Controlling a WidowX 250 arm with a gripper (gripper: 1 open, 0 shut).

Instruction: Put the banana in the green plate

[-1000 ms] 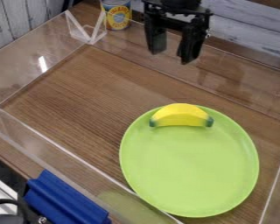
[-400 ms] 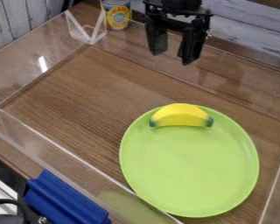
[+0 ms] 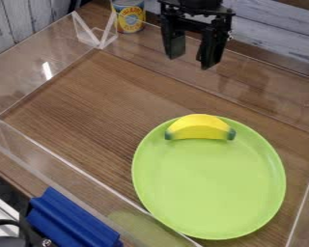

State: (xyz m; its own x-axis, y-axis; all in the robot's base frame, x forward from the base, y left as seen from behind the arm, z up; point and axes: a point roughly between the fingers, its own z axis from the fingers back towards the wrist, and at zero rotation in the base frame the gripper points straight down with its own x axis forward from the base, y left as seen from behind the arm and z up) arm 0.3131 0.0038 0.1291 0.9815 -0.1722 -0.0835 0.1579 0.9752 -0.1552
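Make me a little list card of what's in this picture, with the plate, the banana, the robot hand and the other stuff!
banana: small curved yellow toy banana, inside the plate, near its far edge
plate: big round lime-green plastic plate, on the brown wooden table
hand: black robot hand, open, away from the banana
can: yellow-labelled can, at the back
blue thing: bottom left corner

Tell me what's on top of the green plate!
A yellow banana lies on the green plate, near its edge. I can't see the bit of plate hidden under the banana.
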